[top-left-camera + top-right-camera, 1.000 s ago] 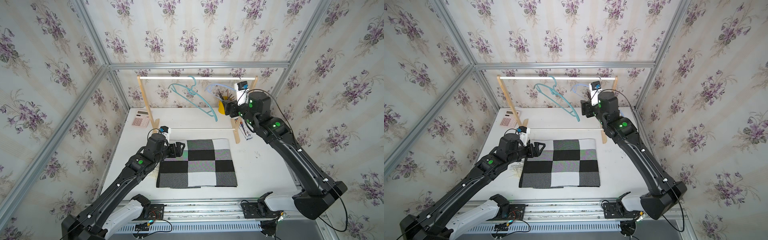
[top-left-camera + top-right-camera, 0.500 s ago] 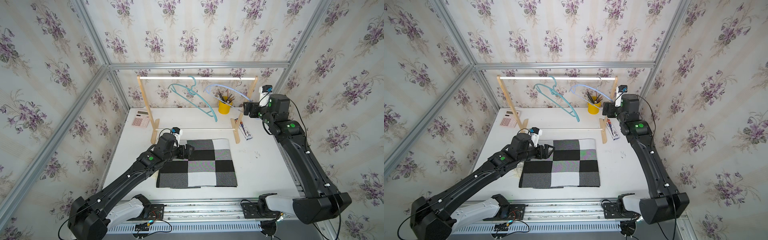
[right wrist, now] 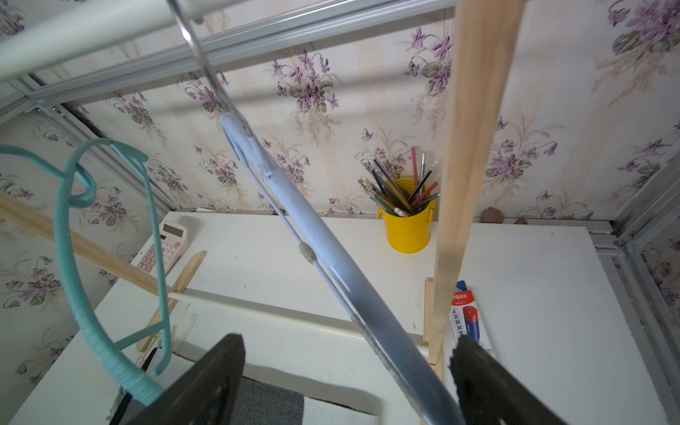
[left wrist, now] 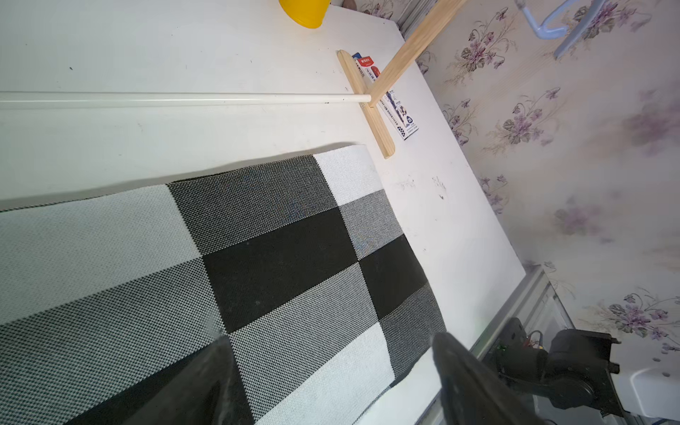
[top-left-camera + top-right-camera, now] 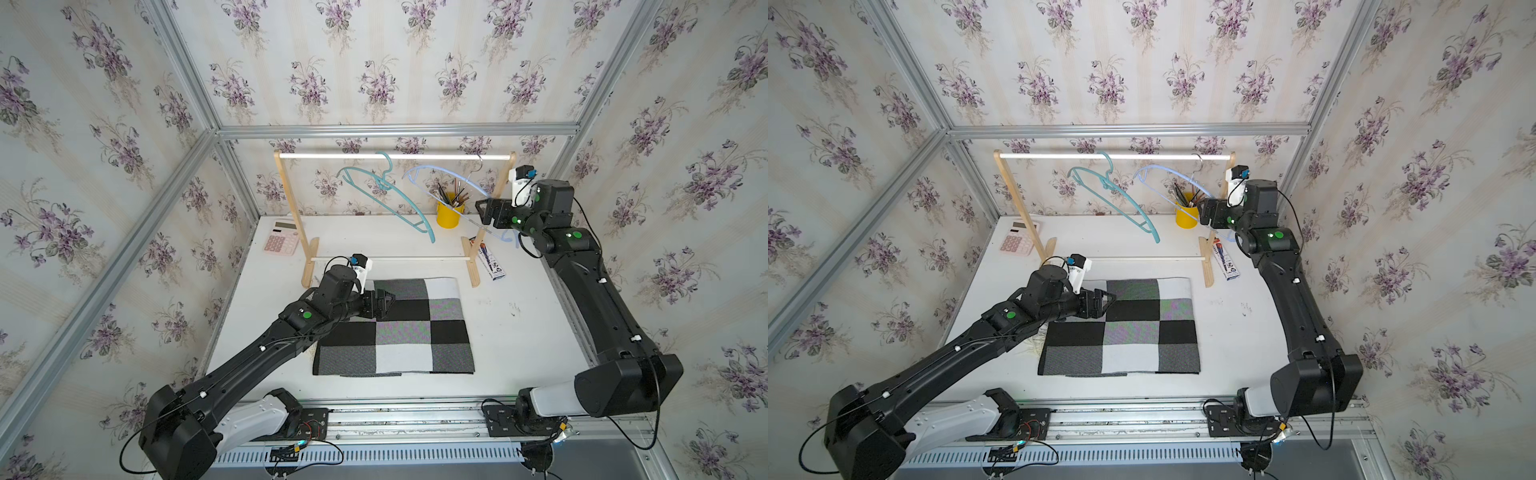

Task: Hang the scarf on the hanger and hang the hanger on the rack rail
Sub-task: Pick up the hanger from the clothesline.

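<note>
Scarf [image 5: 415, 332] lies flat, corner hidden beneath spread, empty left gripper [image 5: 388, 301]; right gripper [image 5: 484, 212], jaws apart, straddles hanger [image 3: 316, 228].

The scarf [image 5: 395, 328] lies on the surface [image 5: 519, 332] before the rack [image 5: 293, 216]; hangers [image 3: 316, 235] hang from its top rail, cup [image 5: 448, 216] behind it, calculator [image 5: 281, 243] at its left.

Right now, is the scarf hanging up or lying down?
Lying down. The scarf lies flat on the table, and the teal hanger and blue hanger both hang bare.
</note>
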